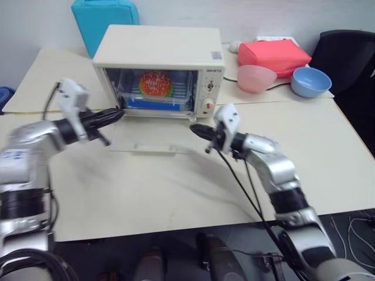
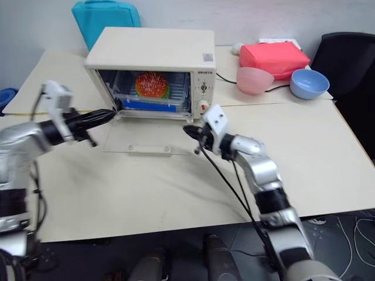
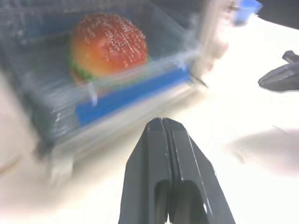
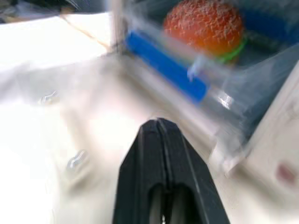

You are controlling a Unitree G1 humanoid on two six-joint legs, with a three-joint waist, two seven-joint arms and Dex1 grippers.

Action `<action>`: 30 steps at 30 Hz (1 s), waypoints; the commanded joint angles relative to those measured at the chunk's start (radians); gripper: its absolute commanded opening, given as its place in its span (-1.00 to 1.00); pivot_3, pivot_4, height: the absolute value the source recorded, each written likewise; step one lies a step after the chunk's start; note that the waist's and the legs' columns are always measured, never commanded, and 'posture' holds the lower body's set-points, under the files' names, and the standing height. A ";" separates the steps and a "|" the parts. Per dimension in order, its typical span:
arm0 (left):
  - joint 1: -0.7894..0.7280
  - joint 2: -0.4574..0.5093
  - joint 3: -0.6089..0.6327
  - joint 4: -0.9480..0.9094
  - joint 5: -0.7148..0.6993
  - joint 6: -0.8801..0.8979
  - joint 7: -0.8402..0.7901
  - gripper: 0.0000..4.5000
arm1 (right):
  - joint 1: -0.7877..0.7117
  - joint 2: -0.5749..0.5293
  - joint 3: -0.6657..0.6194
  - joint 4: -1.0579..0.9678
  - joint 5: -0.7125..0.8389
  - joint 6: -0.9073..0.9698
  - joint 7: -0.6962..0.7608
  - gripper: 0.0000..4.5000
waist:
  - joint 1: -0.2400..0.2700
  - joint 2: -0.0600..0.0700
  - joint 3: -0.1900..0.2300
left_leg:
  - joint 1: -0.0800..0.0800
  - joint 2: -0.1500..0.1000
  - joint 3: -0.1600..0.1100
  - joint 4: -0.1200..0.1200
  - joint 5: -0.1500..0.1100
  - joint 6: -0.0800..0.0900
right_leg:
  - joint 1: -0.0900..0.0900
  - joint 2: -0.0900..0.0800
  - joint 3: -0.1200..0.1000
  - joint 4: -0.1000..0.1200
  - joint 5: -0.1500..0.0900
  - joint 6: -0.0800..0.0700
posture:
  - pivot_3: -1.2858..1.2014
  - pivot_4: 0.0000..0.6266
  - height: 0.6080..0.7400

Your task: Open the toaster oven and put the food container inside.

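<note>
The cream-white toaster oven [image 1: 158,55] stands at about twelve o'clock on the pale table [image 1: 328,152], its glass door [image 1: 153,140] dropped flat onto the tabletop toward six o'clock, with the cream bar handle [image 1: 153,148] along its near edge. Inside the open cavity sits the food container [image 1: 157,91], a clear rectangular box with a blue clip [image 1: 153,104] across its front side and a toy burger [image 1: 155,82] with an orange bun showing through the plastic; it rests wholly within the oven, behind the door's hinge line. The control panel with a red button [image 1: 209,105] is at the oven's three o'clock side. The left gripper [image 1: 119,113] hangs at about nine o'clock of the door, its two black fingers pressed together and empty, the tip just beside the oven's lower left corner. The right gripper [image 1: 194,128] hangs at about three o'clock of the door, just below the control panel, fingers likewise pressed together with nothing between them. In the left wrist view the closed fingers [image 3: 170,158] point toward the container, and the right gripper's tip lies off to one side. Past the oven at about two o'clock are a pink bowl [image 1: 256,78], a blue bowl [image 1: 311,81] and a red pouch [image 1: 273,55]; a blue bag [image 1: 104,20] stands behind the oven at eleven o'clock.
</note>
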 commanded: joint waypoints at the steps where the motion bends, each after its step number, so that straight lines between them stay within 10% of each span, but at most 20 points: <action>1: 0.099 0.111 0.168 -0.134 -0.139 0.109 -0.112 -0.76 | 0.100 -0.073 -0.021 -0.200 0.053 0.087 0.029 -1.00 | 0.002 0.000 0.000 | 0.000 0.000 0.000 0.000 0.000 0.000 | 0.001 -0.001 0.000 0.000 0.000 0.000 | 0.03 -0.52 1.00; 16: 0.375 0.252 0.413 -0.173 -0.133 0.055 -0.239 0.99 | 0.173 0.021 0.072 0.101 -0.124 -0.100 -0.080 -1.00 | -0.006 0.000 0.000 | 0.024 0.000 0.004 -0.002 0.000 0.001 | 0.020 0.003 -0.001 -0.003 -0.003 -0.004 | 0.03 -0.52 1.00; 30: 0.342 0.239 0.386 -0.129 -0.117 -0.015 -0.195 0.99 | -0.080 0.154 -0.034 0.149 -0.055 -0.077 -0.106 -1.00 | -0.026 0.000 0.000 | 0.024 0.001 0.003 -0.007 -0.001 0.000 | 0.017 0.002 0.001 -0.002 -0.003 -0.005 | 0.03 -0.52 1.00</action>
